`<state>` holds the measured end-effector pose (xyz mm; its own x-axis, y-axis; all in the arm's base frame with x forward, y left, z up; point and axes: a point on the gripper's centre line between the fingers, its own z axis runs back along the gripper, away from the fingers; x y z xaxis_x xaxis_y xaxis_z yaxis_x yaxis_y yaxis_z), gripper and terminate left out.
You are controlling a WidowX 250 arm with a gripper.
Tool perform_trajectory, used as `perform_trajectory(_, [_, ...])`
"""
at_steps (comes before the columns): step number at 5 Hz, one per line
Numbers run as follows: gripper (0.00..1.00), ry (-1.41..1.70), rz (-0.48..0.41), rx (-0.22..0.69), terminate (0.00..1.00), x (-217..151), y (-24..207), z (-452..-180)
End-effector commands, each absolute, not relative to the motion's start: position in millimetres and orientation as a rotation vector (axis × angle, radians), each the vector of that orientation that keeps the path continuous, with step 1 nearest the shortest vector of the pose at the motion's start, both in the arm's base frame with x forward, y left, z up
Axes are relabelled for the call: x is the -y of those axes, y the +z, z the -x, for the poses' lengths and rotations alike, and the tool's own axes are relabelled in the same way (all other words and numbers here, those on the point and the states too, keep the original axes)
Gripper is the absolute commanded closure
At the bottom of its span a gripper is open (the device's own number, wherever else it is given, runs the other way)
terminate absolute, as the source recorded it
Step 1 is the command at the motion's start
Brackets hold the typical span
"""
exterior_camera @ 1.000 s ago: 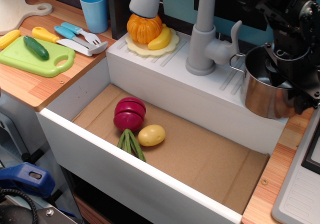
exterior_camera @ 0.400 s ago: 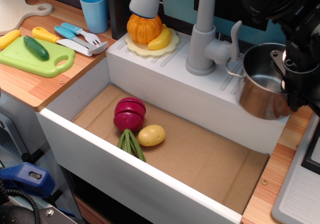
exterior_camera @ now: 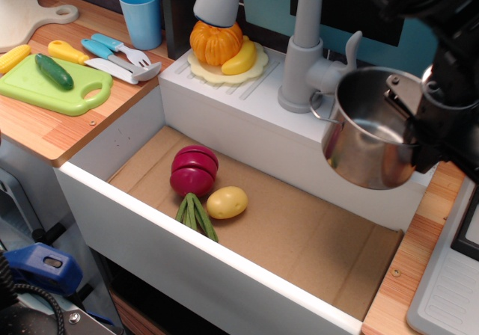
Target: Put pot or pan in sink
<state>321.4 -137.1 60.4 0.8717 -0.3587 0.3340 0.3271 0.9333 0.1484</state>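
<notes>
Since a second ago the pot [exterior_camera: 368,137] has swung a little left and forward; it now hangs in the air, tilted, its open mouth tipped toward the camera. It sits over the back right part of the sink [exterior_camera: 142,238], above the cardboard floor, touching nothing below.

The gripper [exterior_camera: 415,118] holds the pot at its right rim. One finger seems to reach inside the wall, but the dark arm hides the other, so the pinch is a fair guess from the pot hanging free.

What matters next is the drop. Bare floor lies straight below and slightly left of the pot. The red vegetable [exterior_camera: 194,170] and the potato [exterior_camera: 227,202] lie well apart to the left, so a descent should clear them.
</notes>
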Motion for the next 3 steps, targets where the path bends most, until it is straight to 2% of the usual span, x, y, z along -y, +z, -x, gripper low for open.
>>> perform_trajectory(1, [1.00, -0.262, -0.052, 0.406, 0.00, 123, 64, -312])
perform_trajectory(3, [1.00, -0.148, -0.098, 0.464, 0.00, 124, 37, -286])
